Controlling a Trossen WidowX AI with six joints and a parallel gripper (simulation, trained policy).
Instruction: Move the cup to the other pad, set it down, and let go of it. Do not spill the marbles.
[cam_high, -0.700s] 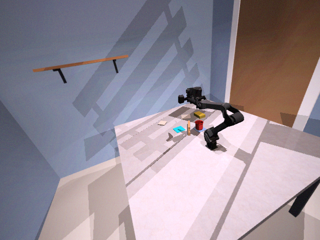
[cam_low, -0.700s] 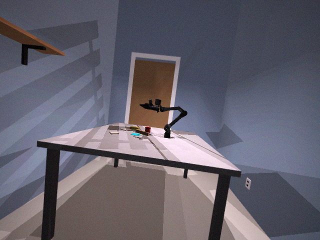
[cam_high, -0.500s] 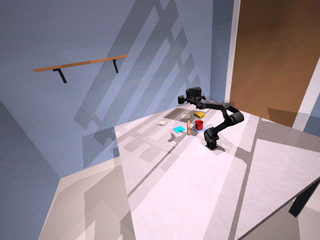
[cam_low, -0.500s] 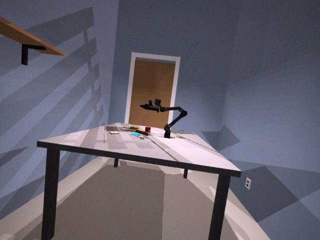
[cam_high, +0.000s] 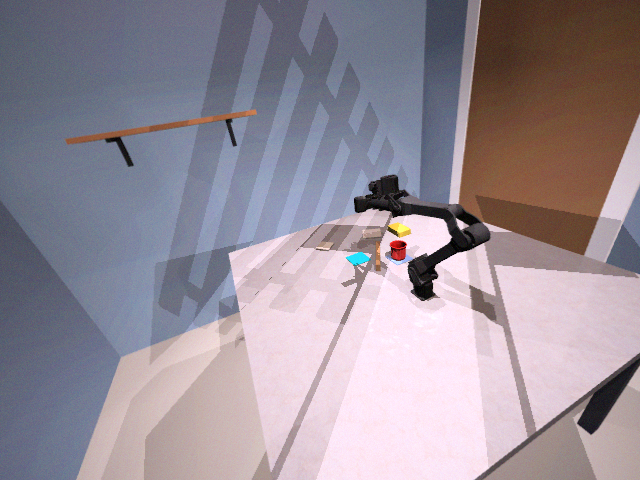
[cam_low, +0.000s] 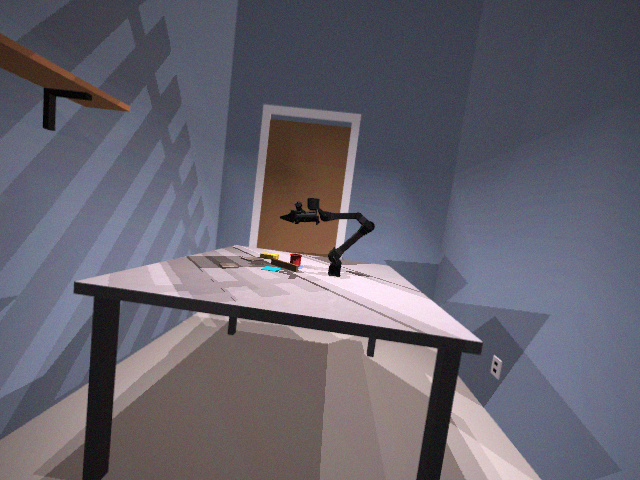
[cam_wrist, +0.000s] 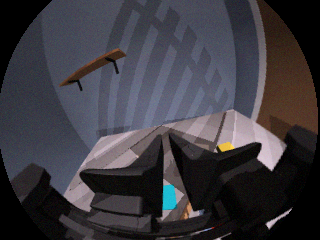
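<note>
Leftmost, a cyan pad (cam_high: 357, 258) (cam_low: 270, 268) (cam_wrist: 169, 197) lies flat on the table (cam_high: 413, 372) (cam_low: 361, 304). Next, above the table, the gripper (cam_high: 357, 204) (cam_low: 282, 217) (cam_wrist: 165, 137) hangs with its fingers nearly pressed together, gripping nothing. Right of the wooden bar (cam_high: 377, 256) (cam_low: 284, 265) (cam_wrist: 187, 211), well below and apart from the gripper, the red cup (cam_high: 398, 250) (cam_low: 295, 259) stands upright on the pale blue pad (cam_high: 399, 260).

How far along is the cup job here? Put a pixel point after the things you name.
Done: possibly nothing; the red cup (cam_high: 398, 250) (cam_low: 295, 259) stands upright on the pale blue pad (cam_high: 400, 261), though whether that is its start or its goal can't be told.
In hand: nothing; the hand (cam_high: 356, 205) (cam_low: 281, 217) (cam_wrist: 165, 137) is shut, away from the cup.
Left: if the bare cyan pad (cam_high: 357, 258) (cam_low: 270, 268) (cam_wrist: 170, 197) is the goal, grasp, carry, set down, release.
</note>
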